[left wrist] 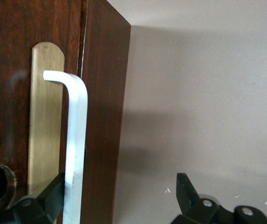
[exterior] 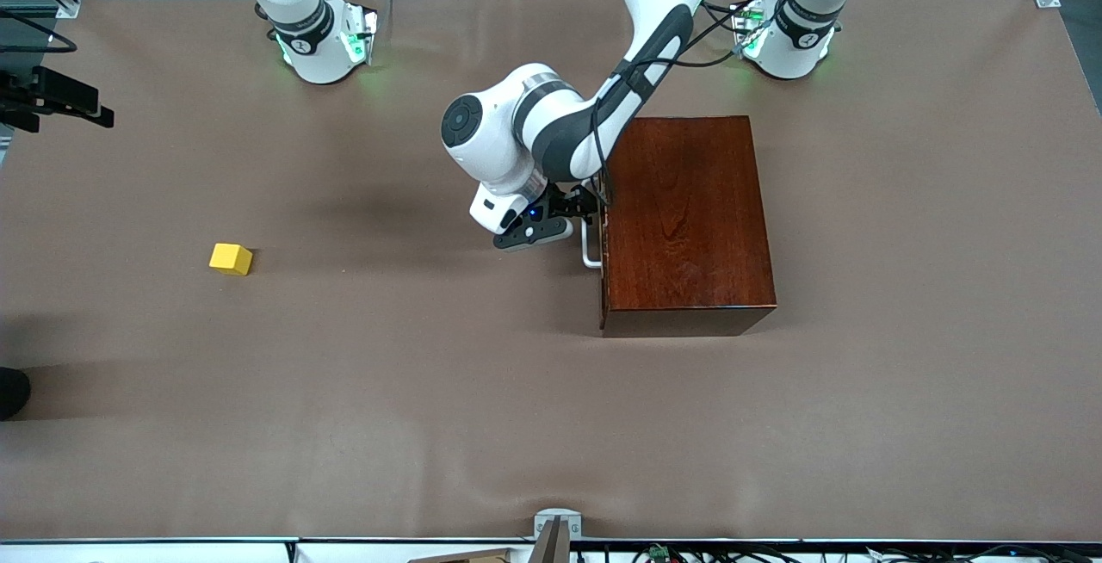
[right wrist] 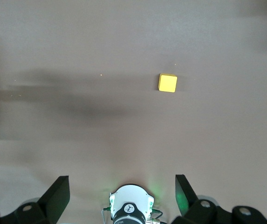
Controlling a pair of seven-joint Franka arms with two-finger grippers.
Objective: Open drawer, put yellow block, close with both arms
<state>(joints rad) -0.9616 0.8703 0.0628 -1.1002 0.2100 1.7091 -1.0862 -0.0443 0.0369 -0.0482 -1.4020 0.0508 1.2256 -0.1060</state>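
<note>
The dark reddish-brown wooden box (exterior: 689, 219) stands toward the left arm's end of the table. Its drawer front (left wrist: 7, 70) sits flush and faces the right arm's end. The white loop handle (exterior: 591, 249) (left wrist: 75, 140) is fixed on a brass plate (left wrist: 44, 116). My left gripper (exterior: 578, 206) (left wrist: 119, 193) is open at the handle, which lies just inside one finger (left wrist: 54, 191); the second finger (left wrist: 185, 191) stands well clear. The yellow block (exterior: 231, 258) (right wrist: 167, 83) lies on the table toward the right arm's end. My right gripper (right wrist: 121, 193) hangs open high over the table above its own base, at the edge of the front view.
The brown table cover (exterior: 430, 374) spreads wide around the block and in front of the drawer. My black right gripper (exterior: 52, 98) juts in at the right arm's end. The right arm's green-lit base (exterior: 323, 42) (right wrist: 131, 205) and the left arm's base (exterior: 788, 38) stand farthest from the front camera.
</note>
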